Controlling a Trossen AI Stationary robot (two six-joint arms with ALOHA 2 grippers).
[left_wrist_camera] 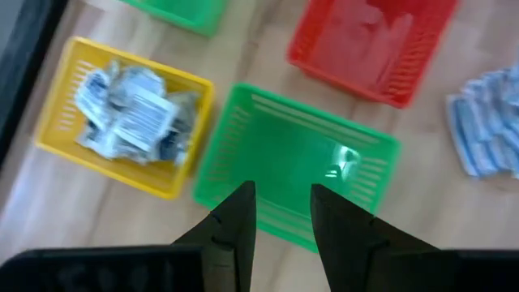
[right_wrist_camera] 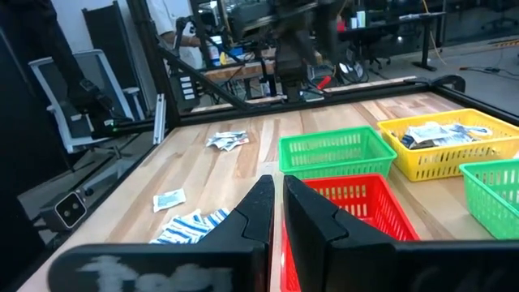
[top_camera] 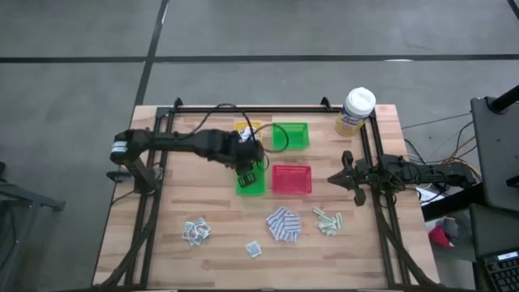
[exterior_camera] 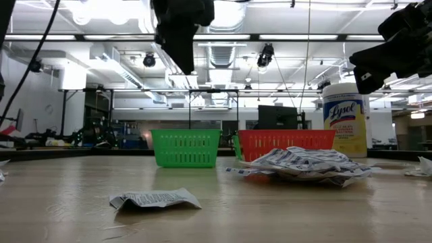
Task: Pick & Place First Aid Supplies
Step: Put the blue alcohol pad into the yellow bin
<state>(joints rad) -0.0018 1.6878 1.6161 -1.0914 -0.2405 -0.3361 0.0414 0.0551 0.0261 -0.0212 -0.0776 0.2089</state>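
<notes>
My left gripper (top_camera: pixel 247 173) hangs open above the near green tray (left_wrist_camera: pixel 292 154), pointing steeply down, with nothing between its fingers. That tray is empty. The yellow tray (left_wrist_camera: pixel 57 122) holds white-grey sachets (left_wrist_camera: pixel 134 113). On the table lie more white-grey sachets (top_camera: pixel 195 231), blue-and-white pads (top_camera: pixel 284 225) and pale green strips (top_camera: pixel 327 221). My right gripper (right_wrist_camera: pixel 277 207) is shut and waits level at the table's right edge (top_camera: pixel 349 178).
A red tray (top_camera: pixel 292 179) stands right of the near green tray, and a second green tray (top_camera: pixel 290 135) is behind it. A yellow canister with a white lid (top_camera: pixel 357 111) stands at the far right corner. A single sachet (top_camera: pixel 254 249) lies near the front edge.
</notes>
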